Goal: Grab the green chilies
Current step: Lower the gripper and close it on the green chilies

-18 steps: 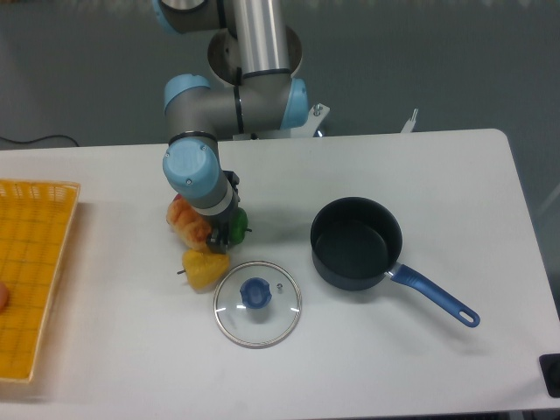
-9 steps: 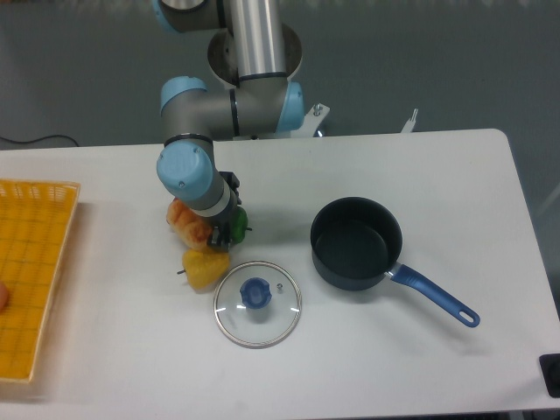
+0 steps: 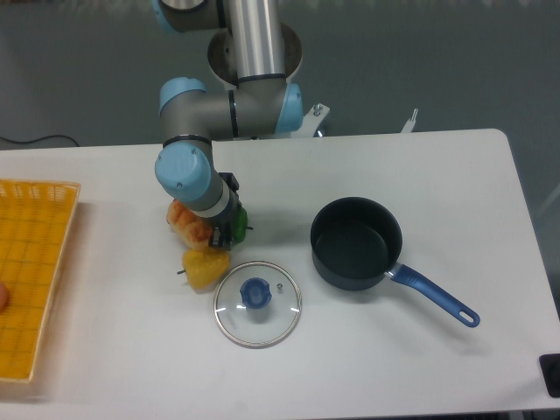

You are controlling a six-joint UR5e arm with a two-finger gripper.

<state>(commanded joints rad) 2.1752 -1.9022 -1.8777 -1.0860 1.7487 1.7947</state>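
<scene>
Nearest the lower edge of the frame, a round clear glass lid with a blue knob [image 3: 257, 304] lies flat on the white table [image 3: 420, 367], slightly left of centre. Just above and left of it sits a yellow pepper-shaped toy [image 3: 204, 269], close to the lid's rim. To the right, at mid-frame, stands a dark saucepan with a blue handle [image 3: 357, 242], the handle pointing toward the lower right. At the left edge, a yellow woven basket [image 3: 31, 276] reaches partly out of view. Further up, above the yellow toy, the small glossy green chilies [image 3: 236, 222] lie beside an orange-brown bread-shaped toy [image 3: 185, 220], the two nearly touching. The two-finger gripper [image 3: 221, 233] hangs down right at the green chilies, its dark fingers against the toy's left side; whether they are clamped on it cannot be told, since the wrist hides them. Behind, the grey and light-blue arm [image 3: 232, 96] rises from the table's far edge to the top of the frame.
</scene>
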